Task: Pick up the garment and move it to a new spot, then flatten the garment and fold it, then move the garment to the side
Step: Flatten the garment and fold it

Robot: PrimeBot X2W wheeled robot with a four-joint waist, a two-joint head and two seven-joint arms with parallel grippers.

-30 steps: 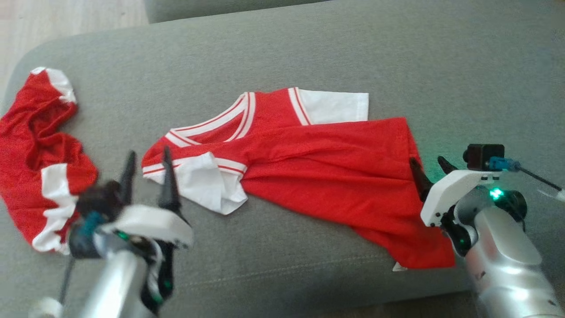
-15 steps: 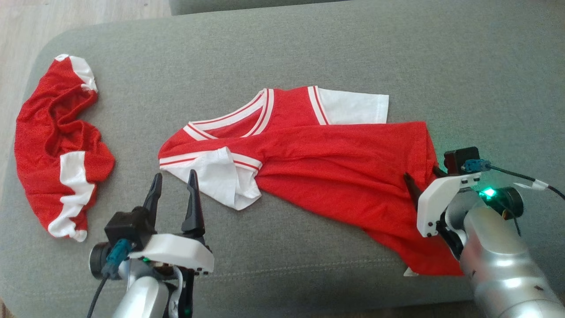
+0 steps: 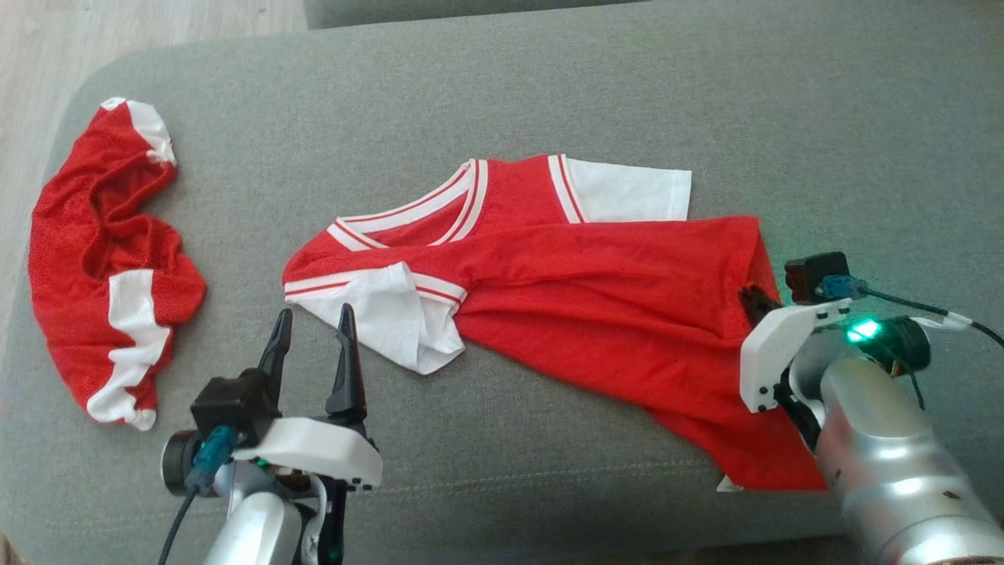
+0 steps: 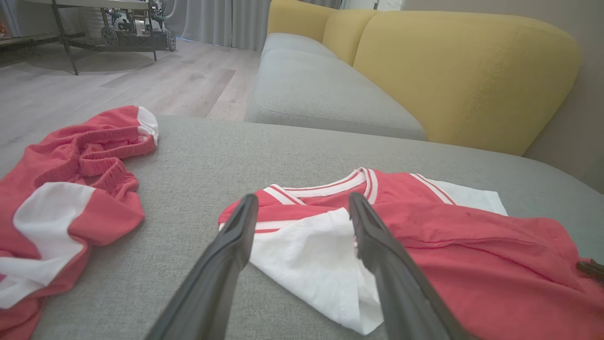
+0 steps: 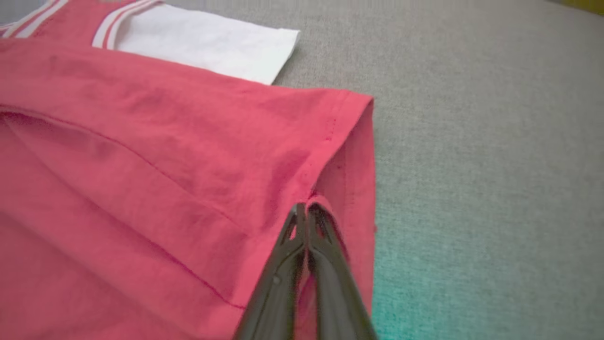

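The red cloth shirt with white sleeves and a striped collar [image 3: 580, 290] lies across the middle of the grey sofa cushion [image 3: 549, 86], crooked and wrinkled, so I think it needs pulling flat before any folding. The right gripper [image 5: 306, 210] has its two dark fingers pressed together on the red hem [image 5: 359, 156] at the shirt's right end, pinching a bit of cloth, probably to tug that end straight. Its silver arm leans in from the lower right. The left gripper [image 3: 314, 314] has its fingers wide apart and empty, pointing at the near white sleeve [image 3: 384, 314] just beside it, likely ready to grab there. Crumpled red and white shorts [image 3: 102, 259] lie well apart on the left.
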